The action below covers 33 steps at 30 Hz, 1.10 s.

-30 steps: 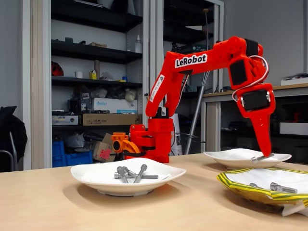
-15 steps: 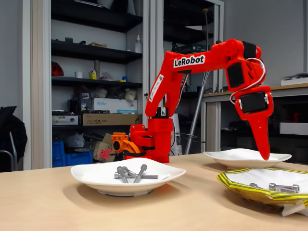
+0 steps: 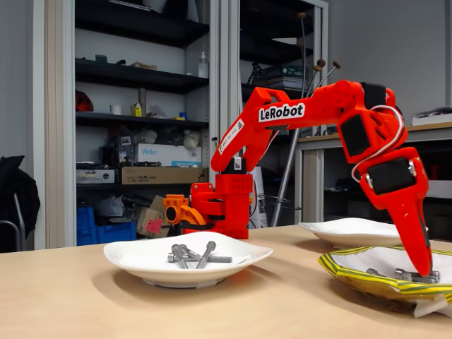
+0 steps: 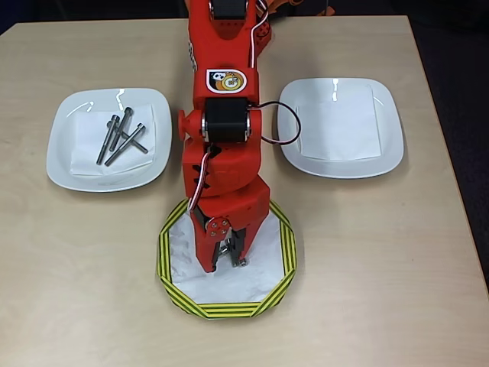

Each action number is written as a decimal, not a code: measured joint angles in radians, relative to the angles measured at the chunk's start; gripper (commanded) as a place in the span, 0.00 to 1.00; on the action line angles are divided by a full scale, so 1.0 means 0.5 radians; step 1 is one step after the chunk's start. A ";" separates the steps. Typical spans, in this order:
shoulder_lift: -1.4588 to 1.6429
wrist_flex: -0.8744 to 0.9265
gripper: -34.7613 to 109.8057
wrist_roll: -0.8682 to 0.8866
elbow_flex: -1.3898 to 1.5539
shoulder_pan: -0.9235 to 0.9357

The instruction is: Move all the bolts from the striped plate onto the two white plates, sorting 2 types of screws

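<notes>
Desk (image 4: pixel 367 252): pale wood, open room in the lower right of the overhead frame.
Arm (image 3: pixel 282 113): red, reaching from the top centre of the overhead frame down over the striped plate.
White plates: one at left (image 4: pixel 61 164) holding the long bolts (image 4: pixel 121 138); one at right (image 4: pixel 382 153) showing no bolts.
Striped plate (image 4: pixel 283 237): lower centre of the overhead frame, just below the arm; short bolts (image 3: pixel 406 274) lie in it at lower right of the fixed view.
End effector (image 4: pixel 229 256): tip down in the striped plate at the bolts; the jaws stand a little apart and hold none.
Step, as I judge it: picking a short bolt; close squarely across its shaft, lift straight.
Edges: clear the striped rim before swinging to the right plate.
</notes>
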 measured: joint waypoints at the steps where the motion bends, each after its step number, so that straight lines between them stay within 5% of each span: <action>1: -0.009 -0.003 0.33 0.009 -0.012 -0.015; 33: -0.009 0.086 0.24 0.043 0.049 -0.018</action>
